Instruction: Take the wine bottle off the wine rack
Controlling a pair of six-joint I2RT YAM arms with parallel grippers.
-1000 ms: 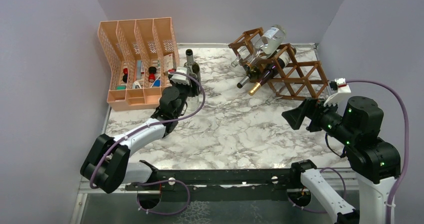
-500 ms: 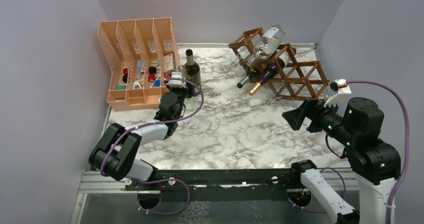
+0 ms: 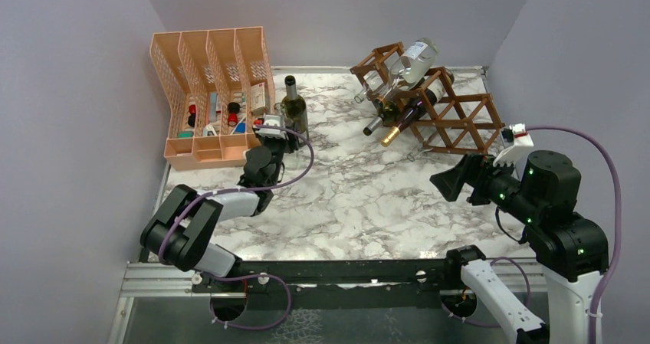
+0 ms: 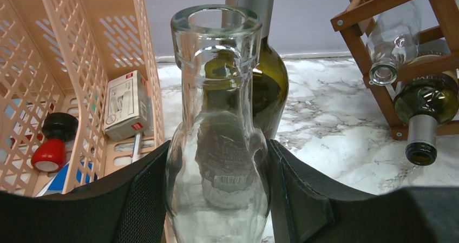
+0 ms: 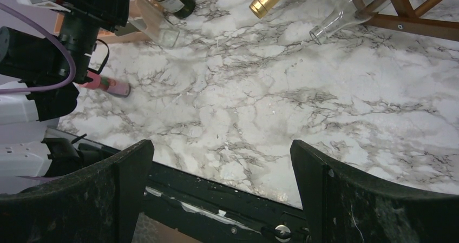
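Counter (image 3: 345,198): white marble veined in grey, closed in by lilac walls at the left, back and right.
Left gripper (image 4: 216,167): closed on the clear glass bottle (image 4: 215,91), with the black fingers (image 4: 143,199) pressed flat against both sides of its shoulder; reached out low toward the far-left part of the counter.
Clear glass bottle: stood upright and uncorked, off the wine rack (image 3: 460,122) and well apart from it; could not tell whether its base touched the counter.
Dark green wine bottle (image 3: 292,105): stood upright on the counter just behind the clear glass bottle.
Wine rack: sat at the far right of the counter by the back wall; carried a labelled clear bottle (image 3: 416,57) on top and dark bottles lower down, necks poking toward the near left, among them a gold-capped bottle (image 3: 391,135).
Right gripper (image 5: 221,145): spread wide with nothing between the fingers; hovered above the right side of the counter, near the front of the wine rack, pointed left.
Peach file organizer (image 3: 207,91): stood in the far-left corner with small items in its slots, just left of the left gripper.
Open room: broad bare marble across the middle and near part, between the two grippers; tight at the far left, hemmed by the peach file organizer and the dark green wine bottle.
Near edge: bounded by a black rail (image 3: 345,271).
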